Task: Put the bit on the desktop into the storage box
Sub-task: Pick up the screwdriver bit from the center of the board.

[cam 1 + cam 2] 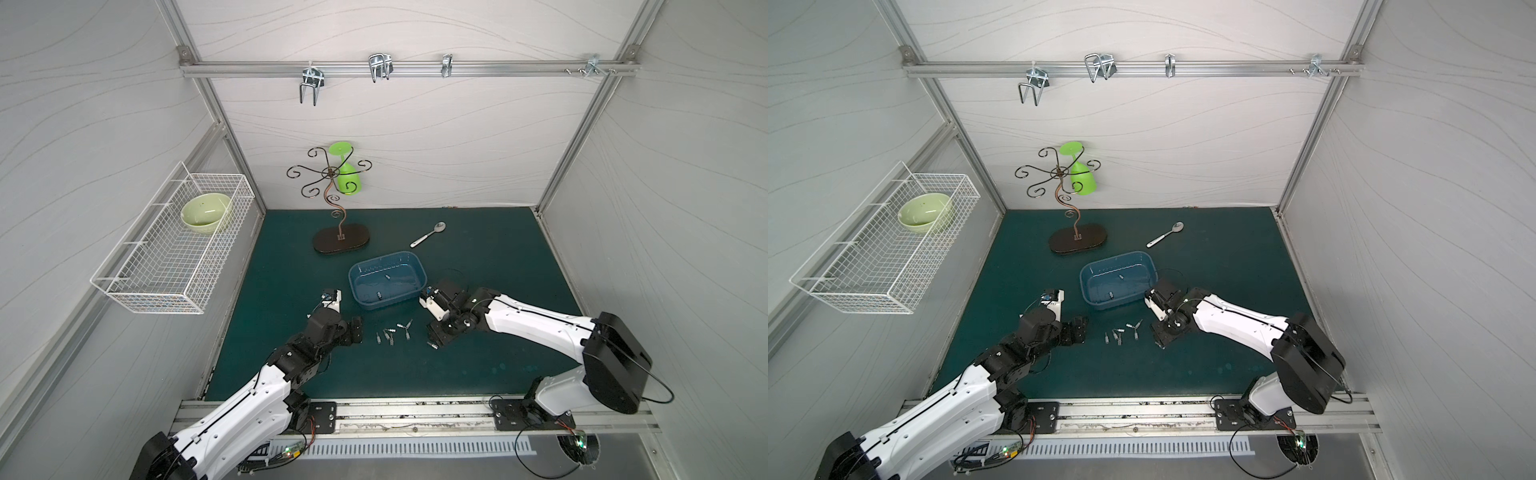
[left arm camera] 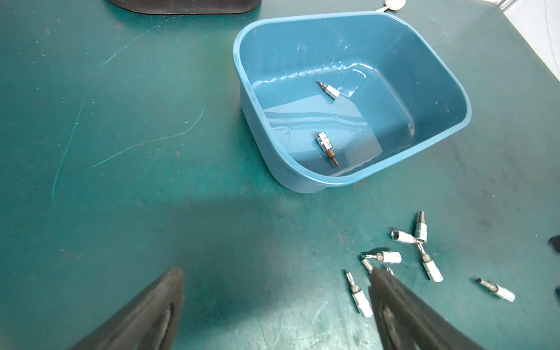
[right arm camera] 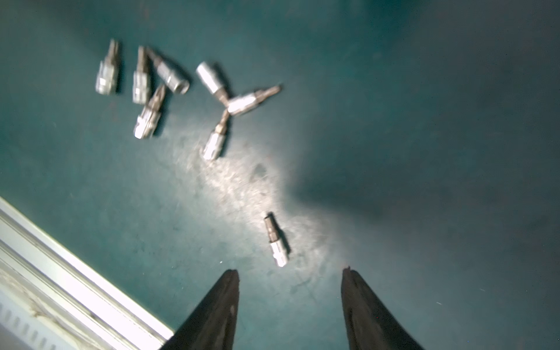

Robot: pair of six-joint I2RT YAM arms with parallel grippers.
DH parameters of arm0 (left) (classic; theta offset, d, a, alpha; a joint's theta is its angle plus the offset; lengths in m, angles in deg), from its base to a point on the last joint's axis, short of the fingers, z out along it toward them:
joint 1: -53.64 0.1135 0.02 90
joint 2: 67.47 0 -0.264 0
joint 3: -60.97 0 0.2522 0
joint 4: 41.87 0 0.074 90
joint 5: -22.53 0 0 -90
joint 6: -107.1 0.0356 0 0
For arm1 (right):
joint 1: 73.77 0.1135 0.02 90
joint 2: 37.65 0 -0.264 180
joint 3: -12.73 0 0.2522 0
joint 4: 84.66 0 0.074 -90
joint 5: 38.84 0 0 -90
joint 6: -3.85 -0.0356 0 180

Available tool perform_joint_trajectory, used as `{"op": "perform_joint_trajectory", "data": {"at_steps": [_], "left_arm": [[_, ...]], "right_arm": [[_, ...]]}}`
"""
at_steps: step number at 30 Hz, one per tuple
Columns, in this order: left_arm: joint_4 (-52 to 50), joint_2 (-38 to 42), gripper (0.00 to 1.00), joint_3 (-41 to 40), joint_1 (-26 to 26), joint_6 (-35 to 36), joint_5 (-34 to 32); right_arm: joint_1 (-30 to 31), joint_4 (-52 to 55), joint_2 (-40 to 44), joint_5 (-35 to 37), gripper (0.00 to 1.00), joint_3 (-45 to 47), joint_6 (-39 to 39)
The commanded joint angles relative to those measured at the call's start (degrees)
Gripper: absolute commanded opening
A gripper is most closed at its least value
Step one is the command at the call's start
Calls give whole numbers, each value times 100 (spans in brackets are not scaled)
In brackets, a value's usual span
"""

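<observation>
Left hand (image 2: 277, 272) gapes wide. Right hand (image 3: 289, 269) is parted and empty, one bit (image 3: 276, 239) lying just ahead of it on the counter (image 1: 498, 257). The storage box (image 1: 386, 302) sits mid-frame, with open counter around it. Only the left wrist view clearly shows two more bits (image 2: 325, 145) inside.

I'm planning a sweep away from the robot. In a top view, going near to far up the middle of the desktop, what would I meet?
loose bits → storage box → spoon
</observation>
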Motion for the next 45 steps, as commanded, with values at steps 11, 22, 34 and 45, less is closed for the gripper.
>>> {"op": "perform_joint_trajectory", "data": {"at_steps": [11, 22, 34, 45], "left_arm": [[249, -36, 99, 117, 16, 34, 39], [257, -34, 99, 118, 18, 34, 37], [265, -44, 99, 121, 22, 34, 40], [266, -42, 99, 123, 16, 42, 59]], "right_arm": [[341, 338, -764, 161, 49, -300, 60], [385, 265, -1157, 319, 27, -283, 26], [400, 457, -1390, 475, 12, -398, -62], [449, 728, -778, 543, 6, -668, -22]]}}
